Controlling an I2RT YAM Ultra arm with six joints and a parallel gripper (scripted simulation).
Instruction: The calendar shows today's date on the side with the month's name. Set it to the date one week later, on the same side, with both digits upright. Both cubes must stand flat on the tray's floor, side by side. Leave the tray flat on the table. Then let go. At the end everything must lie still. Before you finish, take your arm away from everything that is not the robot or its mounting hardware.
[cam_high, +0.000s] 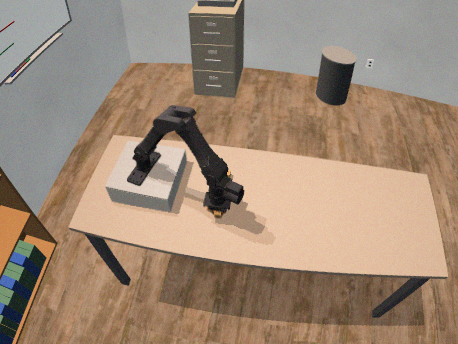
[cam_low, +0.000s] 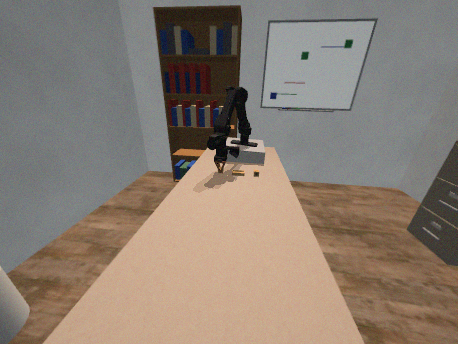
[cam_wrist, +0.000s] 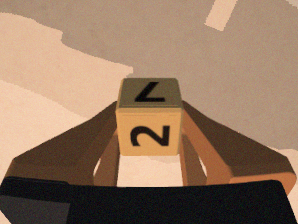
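Observation:
My gripper (cam_high: 218, 212) (cam_low: 219, 169) (cam_wrist: 149, 110) is shut on a tan wooden date cube (cam_wrist: 148, 123), just above the table. In the wrist view the cube's near face shows a 2 and its top face a 7, the 2 seen on its side and the 7 upside down. A second small cube (cam_low: 256, 173) stands on the table right of the tray, outside it. Its digits are too small to read. In the top view the arm hides the tray and part of the second cube.
The arm stands on a grey base block (cam_high: 150, 182) (cam_low: 250, 156) at the table's end. The long tan table (cam_high: 325, 220) (cam_low: 225, 260) stretches away from it. A bookcase (cam_low: 197, 75), filing cabinet (cam_high: 216, 47) and bin (cam_high: 335, 75) stand off the table.

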